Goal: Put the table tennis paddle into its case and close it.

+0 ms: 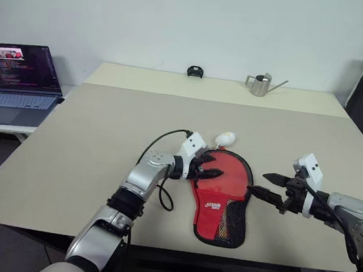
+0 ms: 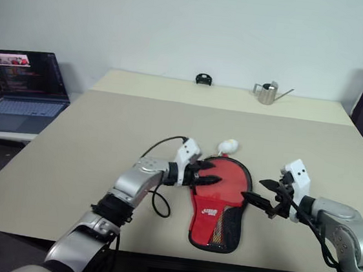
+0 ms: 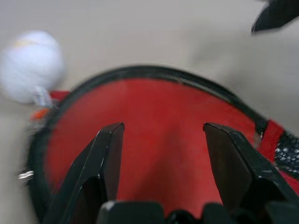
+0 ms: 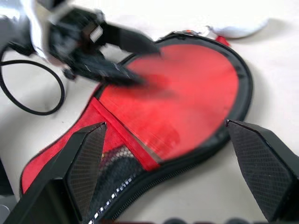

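I see the case point(image 1: 221, 195) flat on the table point(image 1: 88, 159), red side up, charm point(image 1: 225, 139) at 12. Left pincer point(image 1: 208, 167) half open over its round end, empty; right pincer point(image 1: 266, 185) wide open at 3, empty.

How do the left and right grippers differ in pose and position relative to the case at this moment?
The left gripper is over the red face of the case, near its round end; the right gripper hangs off the case's edge, above bare table. The left gripper's fingers stand moderately apart, while the right gripper's fingers are spread much wider. The two point toward each other across the case. Both are open and hold nothing.
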Robot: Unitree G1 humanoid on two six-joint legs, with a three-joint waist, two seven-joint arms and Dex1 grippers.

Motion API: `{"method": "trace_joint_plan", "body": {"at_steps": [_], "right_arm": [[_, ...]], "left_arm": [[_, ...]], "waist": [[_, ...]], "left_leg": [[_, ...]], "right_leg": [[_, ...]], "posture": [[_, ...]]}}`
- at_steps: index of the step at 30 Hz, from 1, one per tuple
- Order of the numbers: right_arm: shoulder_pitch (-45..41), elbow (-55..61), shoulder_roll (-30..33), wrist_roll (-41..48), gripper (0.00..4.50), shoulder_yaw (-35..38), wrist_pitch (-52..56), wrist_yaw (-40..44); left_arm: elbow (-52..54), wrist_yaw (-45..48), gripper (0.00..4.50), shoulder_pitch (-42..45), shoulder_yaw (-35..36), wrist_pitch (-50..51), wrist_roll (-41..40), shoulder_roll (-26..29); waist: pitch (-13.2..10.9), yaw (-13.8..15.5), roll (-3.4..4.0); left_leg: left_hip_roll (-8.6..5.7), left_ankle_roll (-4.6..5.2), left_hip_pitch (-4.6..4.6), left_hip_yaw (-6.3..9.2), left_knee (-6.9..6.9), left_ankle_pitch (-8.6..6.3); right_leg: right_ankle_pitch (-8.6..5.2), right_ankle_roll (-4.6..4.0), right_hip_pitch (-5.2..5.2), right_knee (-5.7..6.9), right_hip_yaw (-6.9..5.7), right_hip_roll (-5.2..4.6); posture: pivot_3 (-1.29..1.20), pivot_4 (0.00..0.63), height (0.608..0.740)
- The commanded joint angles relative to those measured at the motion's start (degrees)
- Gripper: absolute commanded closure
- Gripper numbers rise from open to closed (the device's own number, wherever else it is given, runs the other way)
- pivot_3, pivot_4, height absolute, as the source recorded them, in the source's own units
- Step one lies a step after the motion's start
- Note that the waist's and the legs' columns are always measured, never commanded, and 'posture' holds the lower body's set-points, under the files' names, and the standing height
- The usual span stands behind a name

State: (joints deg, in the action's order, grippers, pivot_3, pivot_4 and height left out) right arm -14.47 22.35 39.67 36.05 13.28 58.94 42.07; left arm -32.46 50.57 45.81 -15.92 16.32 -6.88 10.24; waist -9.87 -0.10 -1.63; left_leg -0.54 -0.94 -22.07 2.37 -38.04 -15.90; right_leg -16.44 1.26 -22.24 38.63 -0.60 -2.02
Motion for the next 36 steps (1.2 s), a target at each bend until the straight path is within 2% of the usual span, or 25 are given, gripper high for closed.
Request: {"method": "trace_joint_plan", "body": {"at_steps": [1,4,7,19,25,30,36], "right_arm": [[-0.4,2.2,1.0,1.7,0.0,2.2,-0.1,-1.0],[0.0,2.1,1.2,2.1,0.0,2.1,-0.6,-1.5],[0.4,2.4,1.3,2.4,0.0,2.0,-0.7,-1.8],[-0.6,2.0,1.8,3.0,0.0,1.0,-0.6,-2.3],[-3.5,0.6,2.3,2.5,0.0,-0.3,-1.1,-1.8],[-13.7,-6.9,-0.1,1.0,0.0,-4.0,-1.4,-2.7],[-30.2,-27.3,-7.5,-5.3,0.0,-9.2,-5.8,-5.8]], "left_arm": [[-5.8,-0.5,1.57,3.5,0.0,-5.2,2.3,-1.6],[-9.0,0.4,0.98,4.9,0.6,-6.3,2.7,-2.7],[-10.1,1.4,0.04,5.2,0.6,-6.9,3.0,-3.3],[-12.8,1.9,0.04,4.5,-1.7,-11.2,8.0,-3.7],[-18.7,3.8,0.04,4.7,-2.9,-12.1,10.1,-4.2],[-22.3,4.7,0.04,4.8,-1.4,-13.0,9.1,-4.7],[-23.4,4.9,0.04,4.5,-0.5,-13.6,9.2,-4.9]], "waist": [[0.0,-0.1,0.0],[0.0,0.0,0.0],[0.0,0.0,-0.01],[0.0,0.0,0.0],[0.0,0.0,0.03],[0.1,0.0,0.05],[0.1,-0.1,0.11]], "left_leg": [[0.01,0.0,0.0,0.0,0.01,0.0],[0.04,0.0,0.0,0.02,0.02,0.0],[0.02,0.0,-0.02,0.01,0.01,0.0],[0.02,0.0,-0.01,0.01,0.0,0.0],[0.02,0.0,0.05,0.01,-0.01,0.0],[0.0,0.0,0.19,-0.01,-0.03,0.0],[0.03,0.01,0.28,-0.02,-0.04,0.01]], "right_leg": [[0.0,0.0,-0.01,0.0,0.0,0.01],[0.0,0.0,-0.01,0.01,-0.02,0.03],[0.0,0.01,-0.01,-0.01,-0.02,0.03],[0.0,0.01,0.0,0.0,-0.01,0.03],[-0.01,0.01,0.05,0.01,-0.02,0.03],[-0.01,0.01,0.17,0.04,-0.02,0.04],[0.0,0.0,0.17,0.19,0.0,0.04]], "posture": [[0.0,0.15,0.74],[0.0,0.15,0.74],[0.0,0.15,0.74],[0.0,0.15,0.74],[0.0,0.15,0.74],[0.0,0.15,0.74],[0.0,0.15,0.74]]}}
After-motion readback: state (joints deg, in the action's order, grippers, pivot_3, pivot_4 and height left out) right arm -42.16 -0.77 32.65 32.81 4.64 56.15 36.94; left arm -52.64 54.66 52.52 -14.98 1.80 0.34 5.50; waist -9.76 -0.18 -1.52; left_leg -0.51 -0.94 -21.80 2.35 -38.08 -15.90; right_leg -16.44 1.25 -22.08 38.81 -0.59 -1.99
